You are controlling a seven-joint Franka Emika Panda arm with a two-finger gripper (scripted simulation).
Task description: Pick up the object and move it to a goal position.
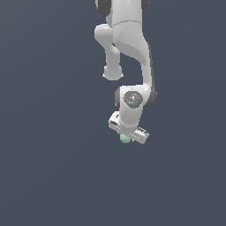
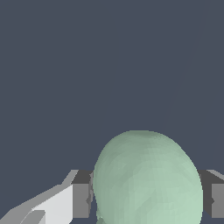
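We see the gripper [image 1: 126, 137] clenched on the ball [image 2: 146, 179], fingers [image 2: 81, 199] pressing both its sides. Pickup looks done, we judge; the carry remains, no goal marker visible.

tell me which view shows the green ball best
The wrist view: the mint-green ball fills the lower frame, sitting between the pincer fingers. In the exterior view it is only a small green spot mostly hidden under the pincer.
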